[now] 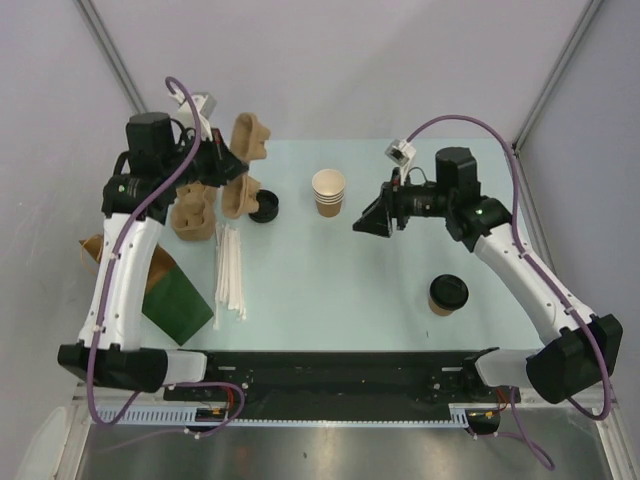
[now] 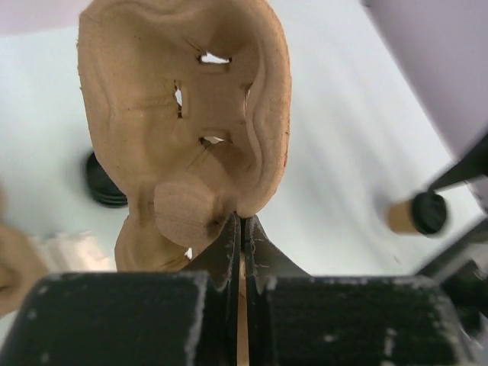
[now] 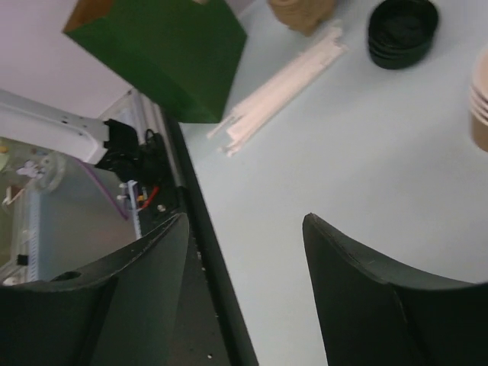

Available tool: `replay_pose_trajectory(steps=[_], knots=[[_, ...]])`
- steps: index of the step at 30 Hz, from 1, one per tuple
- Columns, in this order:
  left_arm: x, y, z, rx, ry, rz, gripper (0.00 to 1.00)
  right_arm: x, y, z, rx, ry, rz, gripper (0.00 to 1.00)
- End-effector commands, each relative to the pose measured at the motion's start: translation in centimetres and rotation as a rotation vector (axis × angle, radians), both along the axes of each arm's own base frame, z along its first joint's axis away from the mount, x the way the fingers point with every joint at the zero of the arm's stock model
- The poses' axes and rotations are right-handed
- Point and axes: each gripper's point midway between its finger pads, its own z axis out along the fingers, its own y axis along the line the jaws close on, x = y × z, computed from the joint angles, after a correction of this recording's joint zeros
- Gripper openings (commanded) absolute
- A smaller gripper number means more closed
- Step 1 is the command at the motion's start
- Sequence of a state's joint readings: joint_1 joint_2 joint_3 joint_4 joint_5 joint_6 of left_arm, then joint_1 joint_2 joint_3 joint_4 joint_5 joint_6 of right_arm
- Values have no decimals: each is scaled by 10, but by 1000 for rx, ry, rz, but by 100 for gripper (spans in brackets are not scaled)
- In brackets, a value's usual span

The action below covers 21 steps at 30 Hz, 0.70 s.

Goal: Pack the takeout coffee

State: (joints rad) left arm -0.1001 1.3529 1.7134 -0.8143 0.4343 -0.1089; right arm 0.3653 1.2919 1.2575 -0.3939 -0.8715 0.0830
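Note:
The takeout coffee [image 1: 448, 294], a small tan cup with a black lid, stands at the right front of the table; it also shows blurred in the left wrist view [image 2: 415, 214]. My left gripper [image 1: 222, 166] is shut on the edge of a tan pulp cup carrier [image 1: 248, 140] and holds it up at the back left, as the left wrist view [image 2: 242, 223] shows with the carrier [image 2: 183, 114] standing up from the jaws. My right gripper [image 1: 372, 220] hovers open and empty over the table's middle [image 3: 244, 229]. The green bag [image 1: 177, 303] lies at the left front.
A stack of nested tan cups [image 1: 328, 192] stands at the back centre. A stack of black lids [image 1: 265, 208] lies by more pulp carriers [image 1: 195, 215]. White paper-wrapped sticks [image 1: 230, 270] lie next to the bag. The right wrist view shows bag [image 3: 160, 53], sticks [image 3: 282, 80] and lids [image 3: 402, 23].

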Motion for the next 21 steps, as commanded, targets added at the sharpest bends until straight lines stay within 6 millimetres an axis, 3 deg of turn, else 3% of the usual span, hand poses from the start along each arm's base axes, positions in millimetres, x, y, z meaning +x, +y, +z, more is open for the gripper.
replay_pose_trajectory(steps=[1, 2, 4, 5, 10, 14, 21], knots=[[-49, -51, 6, -213, 23, -222, 0, -21, 42, 34, 114, -15, 136, 66], [-52, -55, -6, -237, 61, -217, 0, -33, 52, 34, 115, -6, 178, 66], [-63, -58, -12, -284, 89, -215, 0, -38, 62, 30, 114, 31, 193, 64], [-62, -61, -27, -332, 141, -194, 0, -44, 69, 29, 115, 55, 205, 63], [-66, -67, -57, -448, 208, -131, 0, -34, 89, 21, 118, 116, 153, 60], [-69, -63, -92, -510, 272, -37, 0, -39, 105, 12, 111, 150, 171, 58], [-68, -48, -107, -504, 239, 73, 0, -59, 148, -20, 41, 186, 221, 49]])
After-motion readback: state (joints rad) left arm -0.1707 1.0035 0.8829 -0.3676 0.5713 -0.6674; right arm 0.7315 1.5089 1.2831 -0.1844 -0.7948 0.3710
